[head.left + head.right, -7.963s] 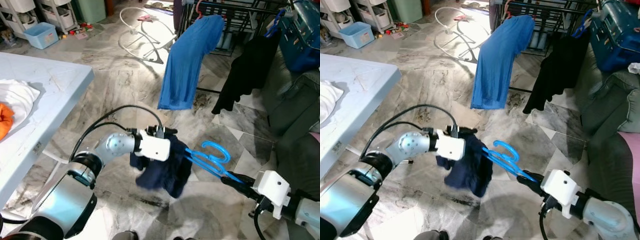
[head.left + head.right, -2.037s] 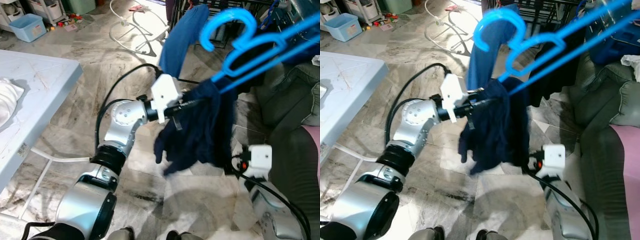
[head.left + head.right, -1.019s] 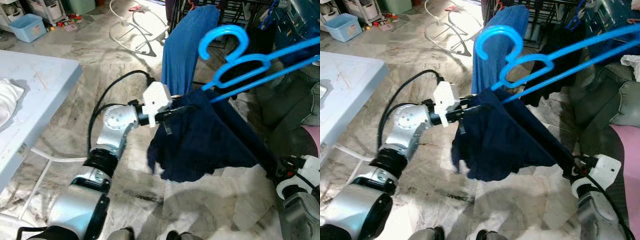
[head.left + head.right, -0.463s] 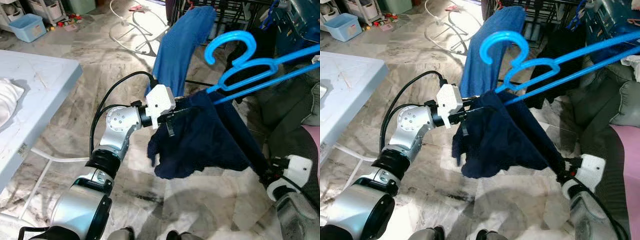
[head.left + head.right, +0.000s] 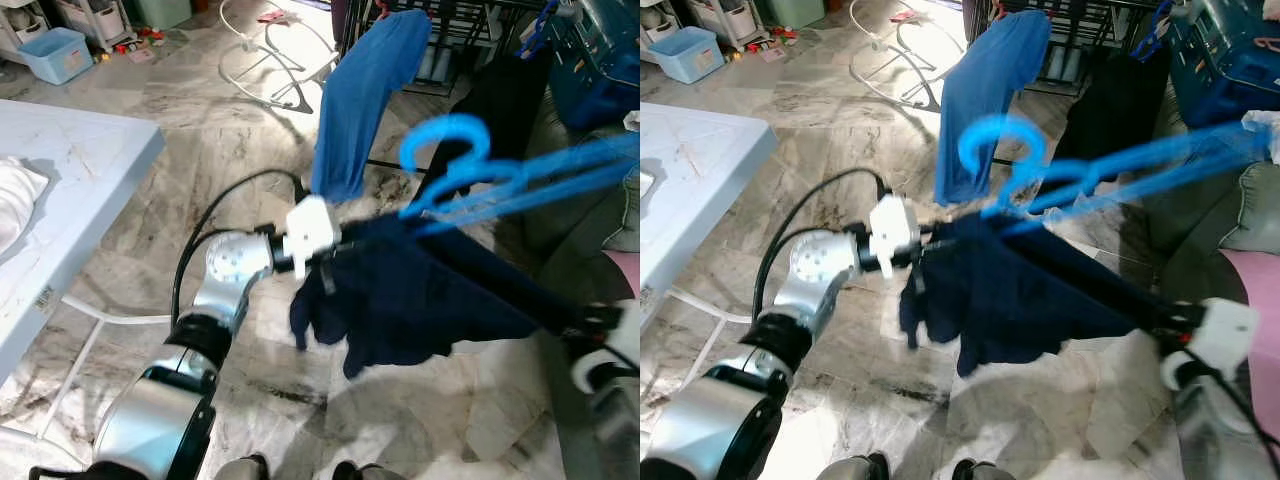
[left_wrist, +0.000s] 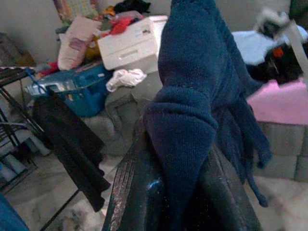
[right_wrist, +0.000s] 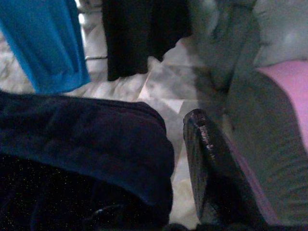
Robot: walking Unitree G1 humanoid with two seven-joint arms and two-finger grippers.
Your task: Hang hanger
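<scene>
Mid-carry: left claw is clamped on the navy garment, right claw is open at its far end, blue hanger riding on top. Next, I'd guess: hook onto the rack at 12 o'clock.

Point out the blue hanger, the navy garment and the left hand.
blue hanger [image 5: 447, 133], left eye view, on the curved hook.
navy garment [image 5: 420, 295], left eye view, mid-cloth.
left hand [image 6: 166, 185], left wrist view, between the fingertips, which pinch a fold of the garment.
</scene>
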